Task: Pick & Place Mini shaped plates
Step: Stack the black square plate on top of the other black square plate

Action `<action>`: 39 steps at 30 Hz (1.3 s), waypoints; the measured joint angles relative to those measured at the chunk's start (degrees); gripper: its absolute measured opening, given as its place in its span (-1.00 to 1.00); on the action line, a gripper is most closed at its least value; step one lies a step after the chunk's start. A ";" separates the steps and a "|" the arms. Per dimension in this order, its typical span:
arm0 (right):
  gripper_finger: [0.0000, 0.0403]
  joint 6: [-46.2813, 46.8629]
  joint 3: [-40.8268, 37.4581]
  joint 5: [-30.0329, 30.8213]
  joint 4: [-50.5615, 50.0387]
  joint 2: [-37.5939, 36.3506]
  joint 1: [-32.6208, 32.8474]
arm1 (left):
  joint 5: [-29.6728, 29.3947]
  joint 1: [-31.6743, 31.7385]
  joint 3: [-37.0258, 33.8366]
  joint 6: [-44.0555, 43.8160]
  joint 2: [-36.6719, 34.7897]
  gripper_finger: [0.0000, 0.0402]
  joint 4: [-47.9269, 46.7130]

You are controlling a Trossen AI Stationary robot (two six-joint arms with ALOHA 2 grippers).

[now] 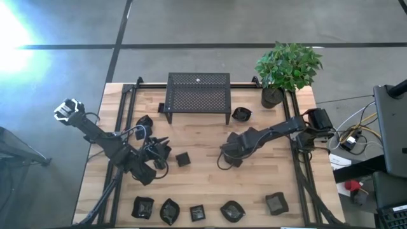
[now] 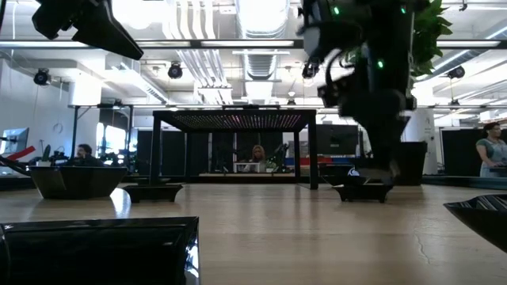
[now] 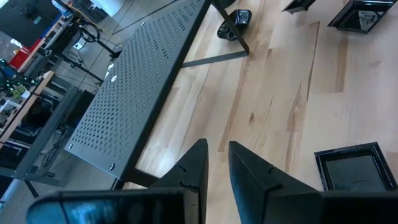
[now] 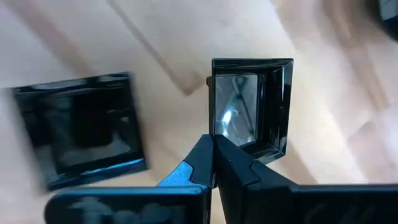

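Wooden table (image 1: 203, 184): right fingers (image 4: 214, 163) pinching 1 square mini plate (image 4: 252, 106).

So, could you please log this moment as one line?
right gripper: shut on square plate rim | left gripper: waiting by stand

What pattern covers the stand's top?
Rows of small punched holes across the black stand; left wrist view shows it best.

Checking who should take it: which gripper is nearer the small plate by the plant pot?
Right. The right gripper sits below-left of that plate; the left gripper is farther, across the table past the mesh stand.
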 joint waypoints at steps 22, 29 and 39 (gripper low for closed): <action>-0.96 7.51 11.72 -2.52 -5.93 0.96 5.89 | -0.31 0.00 -0.02 2.15 0.00 -0.70 -0.17; -0.96 10.11 11.42 -2.32 -5.45 0.96 7.68 | -2.95 0.00 -0.02 3.44 0.00 -0.70 -0.05; -0.96 10.52 10.78 -1.91 -2.40 0.96 8.68 | -5.00 0.02 1.49 3.56 -0.13 -0.70 1.87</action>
